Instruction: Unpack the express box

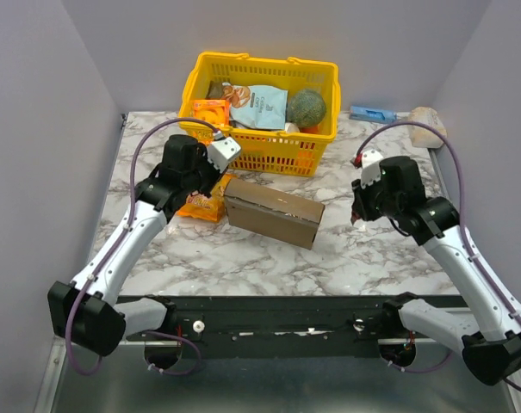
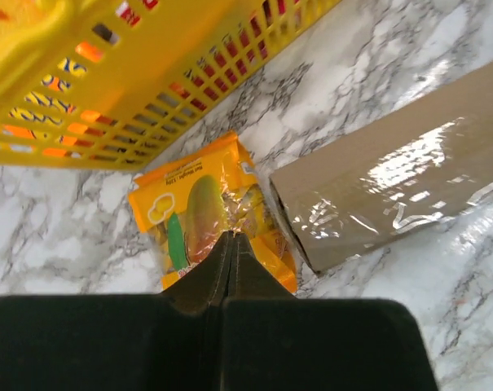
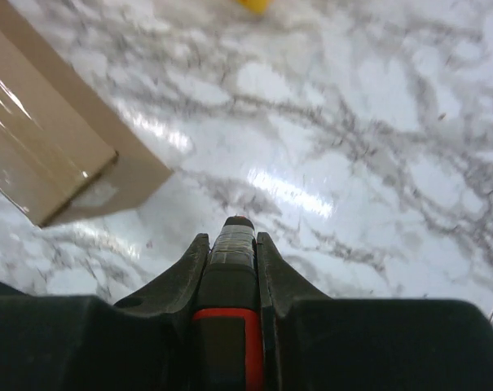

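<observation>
The express box (image 1: 273, 211) lies flat near the middle of the marbled counter (image 1: 372, 249), just in front of the yellow basket (image 1: 269, 151) and turned at a slight angle to it. Its flaps are down, and the left wrist view shows glossy clear tape across its brown face (image 2: 393, 187).

At the box's left end lies an orange snack packet (image 1: 200, 205), flat on the counter between box and basket. From the left wrist the packet (image 2: 197, 212) sits just beside the box's end, close enough that I cannot tell whether they touch.

The left fingers (image 2: 217, 269) are pressed fully together, with their tips well above the packet's crinkled wrapper.

The right fingers (image 3: 189, 269) are narrow, clamped on a black-and-red tool (image 3: 230, 244) whose tip pokes out past them (its exact kind is hard to make out). They hang over bare counter to the right of the box, apart from it. The box's near corner (image 3: 59, 163) shows at the left of that view.

Inside the basket are a pale blue snack bag (image 1: 258, 105), a round green item (image 1: 306, 107) and another orange packet (image 1: 210, 112). At the far right edge of the counter lie a blue item (image 1: 372, 113) and a beige lump (image 1: 424, 125).
</observation>
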You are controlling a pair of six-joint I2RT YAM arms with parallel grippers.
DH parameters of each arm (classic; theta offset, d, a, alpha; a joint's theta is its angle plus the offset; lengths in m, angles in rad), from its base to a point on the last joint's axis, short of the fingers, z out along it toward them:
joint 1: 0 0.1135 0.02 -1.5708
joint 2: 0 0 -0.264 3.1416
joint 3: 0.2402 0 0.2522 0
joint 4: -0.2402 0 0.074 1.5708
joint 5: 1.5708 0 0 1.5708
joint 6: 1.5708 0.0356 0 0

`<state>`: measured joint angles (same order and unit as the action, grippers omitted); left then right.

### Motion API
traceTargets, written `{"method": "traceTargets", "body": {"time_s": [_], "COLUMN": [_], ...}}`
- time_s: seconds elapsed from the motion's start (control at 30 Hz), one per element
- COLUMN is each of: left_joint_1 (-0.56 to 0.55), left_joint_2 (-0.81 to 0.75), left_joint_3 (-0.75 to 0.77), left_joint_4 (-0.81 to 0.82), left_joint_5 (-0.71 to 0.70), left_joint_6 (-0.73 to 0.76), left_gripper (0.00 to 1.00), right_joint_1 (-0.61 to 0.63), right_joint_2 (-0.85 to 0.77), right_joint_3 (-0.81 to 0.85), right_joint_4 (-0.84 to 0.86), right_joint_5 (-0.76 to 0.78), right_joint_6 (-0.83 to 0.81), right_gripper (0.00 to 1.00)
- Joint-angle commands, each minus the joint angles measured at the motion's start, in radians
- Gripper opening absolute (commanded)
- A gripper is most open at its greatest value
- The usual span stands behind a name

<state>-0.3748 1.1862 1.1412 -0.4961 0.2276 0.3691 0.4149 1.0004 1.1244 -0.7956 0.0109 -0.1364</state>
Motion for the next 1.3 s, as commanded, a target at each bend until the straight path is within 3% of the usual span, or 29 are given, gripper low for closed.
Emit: {"method": "traceTargets", "body": {"time_s": [0.0, 0.23, 0.47, 0.87, 1.0, 1.13, 1.23, 1.27], "left_joint_1": [0.010, 0.013, 0.011, 0.007, -0.006, -0.010, -0.009, -0.009], "left_joint_2": [0.092, 0.122, -0.006, -0.157, -0.174, -0.195, -0.201, -0.194], "left_joint_3": [-0.038, -0.084, -0.205, -0.290, -0.288, -0.265, -0.186, -0.128], "left_joint_4": [0.057, 0.042, 0.037, -0.073, -0.188, -0.339, -0.543, -0.678], "left_joint_5": [-0.194, -0.038, 0.335, 0.595, 0.673, 0.652, 0.596, 0.581], "left_joint_6": [-0.070, -0.084, -0.039, -0.029, 0.076, 0.245, 0.388, 0.513], "left_gripper": [0.00, 0.00, 0.00, 0.00, 0.04, 0.13, 0.25, 0.29], "right_joint_1": [0.002, 0.012, 0.022, 0.048, 0.080, 0.094, 0.090, 0.087], "right_joint_2": [0.010, 0.105, 0.205, 0.369, 0.428, 0.472, 0.440, 0.422], "right_joint_3": [-0.060, 0.014, 0.090, 0.219, 0.270, 0.314, 0.298, 0.285], "right_joint_4": [-0.050, -0.028, 0.006, 0.024, 0.036, 0.021, 0.030, 0.036], "right_joint_5": [-0.003, -0.236, -0.238, -0.265, -0.270, -0.200, -0.105, -0.089], "right_joint_6": [0.004, 0.059, 0.060, 0.057, 0.057, 0.066, 0.048, 0.040], "right_gripper": [0.00, 0.00, 0.00, 0.00, 0.00, 0.01, 0.00, 0.00]}}
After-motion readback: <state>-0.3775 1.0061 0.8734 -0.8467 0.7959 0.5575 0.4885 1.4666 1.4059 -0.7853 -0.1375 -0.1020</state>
